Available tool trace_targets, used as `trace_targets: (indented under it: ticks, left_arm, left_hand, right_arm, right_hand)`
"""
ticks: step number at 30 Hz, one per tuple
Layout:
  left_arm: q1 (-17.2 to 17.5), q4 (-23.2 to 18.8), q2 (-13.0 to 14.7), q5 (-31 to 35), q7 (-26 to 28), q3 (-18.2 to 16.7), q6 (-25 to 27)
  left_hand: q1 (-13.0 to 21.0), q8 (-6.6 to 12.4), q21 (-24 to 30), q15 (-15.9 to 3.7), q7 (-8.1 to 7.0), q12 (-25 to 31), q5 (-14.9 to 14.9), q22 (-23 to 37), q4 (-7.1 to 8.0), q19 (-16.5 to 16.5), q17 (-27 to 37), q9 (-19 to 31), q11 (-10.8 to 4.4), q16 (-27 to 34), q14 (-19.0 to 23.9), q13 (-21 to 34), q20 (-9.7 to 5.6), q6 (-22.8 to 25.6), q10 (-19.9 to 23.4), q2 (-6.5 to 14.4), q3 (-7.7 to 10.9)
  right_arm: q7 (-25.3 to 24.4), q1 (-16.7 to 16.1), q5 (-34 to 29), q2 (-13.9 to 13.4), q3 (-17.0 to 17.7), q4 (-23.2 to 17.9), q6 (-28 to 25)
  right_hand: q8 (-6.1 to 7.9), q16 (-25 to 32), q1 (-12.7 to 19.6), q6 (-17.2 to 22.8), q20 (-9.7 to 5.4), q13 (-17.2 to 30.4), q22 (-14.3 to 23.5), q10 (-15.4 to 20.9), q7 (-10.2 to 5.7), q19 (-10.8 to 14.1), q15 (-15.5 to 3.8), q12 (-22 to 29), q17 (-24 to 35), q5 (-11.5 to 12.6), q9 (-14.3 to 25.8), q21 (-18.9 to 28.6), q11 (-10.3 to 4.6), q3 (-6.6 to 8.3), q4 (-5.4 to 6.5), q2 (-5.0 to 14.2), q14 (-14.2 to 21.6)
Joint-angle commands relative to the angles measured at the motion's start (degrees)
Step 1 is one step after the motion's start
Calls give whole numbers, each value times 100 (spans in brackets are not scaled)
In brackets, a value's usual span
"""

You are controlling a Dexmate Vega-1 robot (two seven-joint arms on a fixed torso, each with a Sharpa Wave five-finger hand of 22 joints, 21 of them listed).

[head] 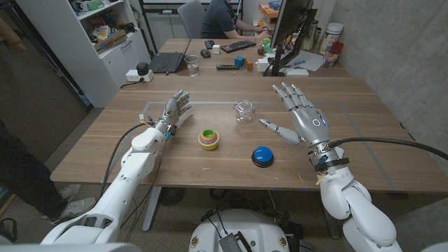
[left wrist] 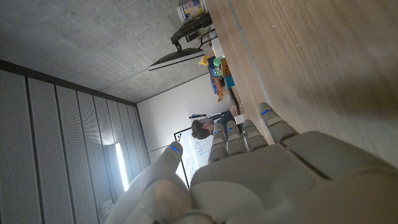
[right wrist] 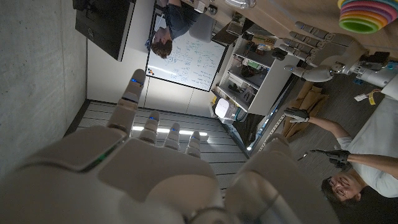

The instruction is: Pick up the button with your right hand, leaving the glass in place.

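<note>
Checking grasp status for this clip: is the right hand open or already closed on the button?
Open. In the head view the right hand has its fingers spread and holds nothing; the blue button sits on the table apart from it.

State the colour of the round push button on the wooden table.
Blue, on a black base; the round push button shows best in the head view.

The head view looks down from above onto the brown wooden table (head: 210,164), both arms entering from the bottom corners. Each wrist view sits close behind its own hand, turned so that the room appears on its side in the left one and roughly upside down in the right one. The right wrist view shares the rainbow-coloured stack of rings (right wrist: 368,14) (head: 208,138) and the pale left hand (right wrist: 317,38) (head: 175,110) with the head view.
</note>
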Motion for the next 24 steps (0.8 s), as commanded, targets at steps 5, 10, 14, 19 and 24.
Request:
trace_targets:
  ticks: [5,10,14,19,24]
  left_arm:
    - [-121,226,-41,9,-104,-2,-139]
    - [-143,277,-50,-4,-125,-22,-158]
    - [-167,343,-64,-20,-159,-33,-183]
    - [-184,382,-93,-73,-255,-45,-215]
    - [-215,417,-76,37,-189,-14,-242]
  left_hand:
    - [-49,16,39,-4,7,19,36,12,11,4,33,25,-20,42,-9,30,-20,-34,-6,-11,-38]
    - [-53,16,39,-6,2,22,38,12,17,5,33,25,-13,41,-12,30,-17,-36,1,-11,-45]
    - [-55,14,41,-12,1,20,40,12,20,8,33,25,-17,41,-13,30,-16,-42,-5,-11,-49]
    - [-57,17,40,-10,14,20,42,12,25,8,33,25,-23,42,-10,30,-18,-38,-5,-11,-55]
    - [-58,17,40,-8,11,22,44,12,28,7,32,25,-19,42,-12,30,-18,-39,-1,-10,-60]
  right_arm:
    - [504,91,-92,-424,-497,63,-608]
    - [1085,100,-53,-491,-573,-132,-746]
    - [878,131,48,-533,-631,29,-719]
    - [945,154,-48,-593,-681,125,-852]
    - [738,135,92,-645,-750,307,-815]
  right_hand:
    - [37,24,112,78,-12,8,17,-84,-56,117,-5,14,-6,65,23,56,-71,31,-56,120,37]
    - [39,47,171,97,-13,8,17,-98,-57,161,-19,17,-8,76,23,64,-57,45,-79,159,105]
    - [39,46,205,104,-13,9,17,-153,-58,189,-9,1,-9,83,23,69,-40,50,-93,175,113]
    - [48,49,239,138,-13,10,17,-132,-55,227,-16,18,-10,90,25,75,-50,50,-109,186,134]
    - [61,48,262,180,-13,10,18,-124,-53,258,-19,26,-11,95,27,80,-59,47,-120,190,142]
